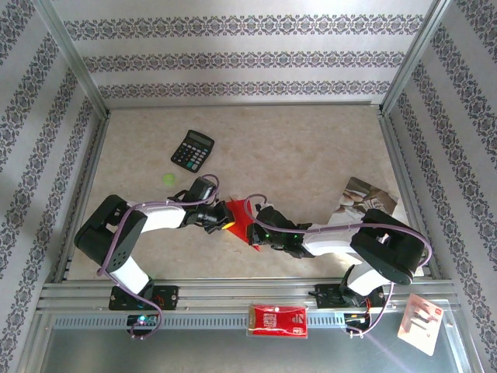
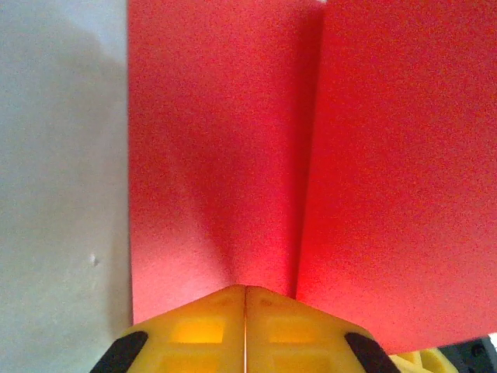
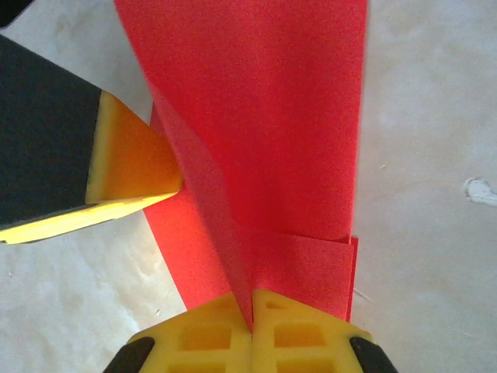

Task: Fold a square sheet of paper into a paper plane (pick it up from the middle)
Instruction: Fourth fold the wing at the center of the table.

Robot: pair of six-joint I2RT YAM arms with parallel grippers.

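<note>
Over table (image 1: 311, 148), between my arms: left gripper (image 2: 245, 289) pressed shut on folded red paper sheet (image 1: 241, 223); right gripper (image 3: 252, 299) pinching same sheet from other side.

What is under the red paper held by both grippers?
The beige table shows around the red paper, so it lies underneath. The patch directly beneath is covered by the paper; whether anything lies there cannot be seen.
</note>
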